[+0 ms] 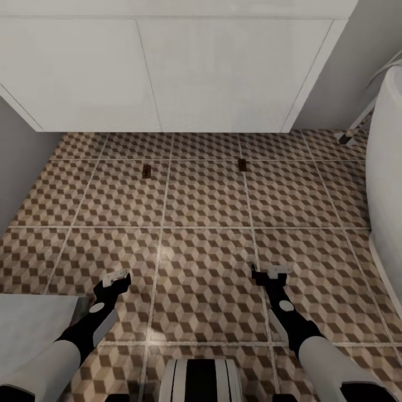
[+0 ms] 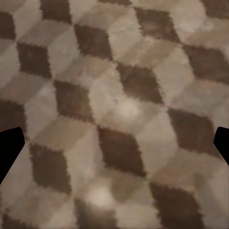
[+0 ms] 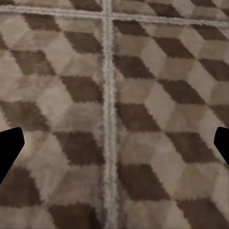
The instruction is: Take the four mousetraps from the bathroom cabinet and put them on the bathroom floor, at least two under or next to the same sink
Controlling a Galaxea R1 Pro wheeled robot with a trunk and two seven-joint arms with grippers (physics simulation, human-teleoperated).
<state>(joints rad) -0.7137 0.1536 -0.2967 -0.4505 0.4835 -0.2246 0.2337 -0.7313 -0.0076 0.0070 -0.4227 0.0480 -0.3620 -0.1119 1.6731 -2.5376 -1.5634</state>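
A: Starting at the left, what is there?

B: A grey wall, then the white vanity unit (image 1: 167, 72) across the top of the head view. Below it the bathroom floor (image 1: 206, 234) spreads out in its brown, beige and white cube pattern with pale grout lines.

A: And the mousetraps?

B: Two lie flat on the tiles a little in front of the vanity, well apart from each other: the left mousetrap (image 1: 147, 171) and the right mousetrap (image 1: 243, 164).

A: The arms?

B: Both hang low over the floor, near the robot and well clear of the traps. The left tool (image 1: 116, 277) is spread and empty; its wrist view has bare tile between two dark fingertips (image 2: 9, 150). The right tool (image 1: 272, 273) is also released, holding nothing, over a grout line (image 3: 109, 119).

A: Farthest right?

B: A curved white tub (image 1: 388, 167).
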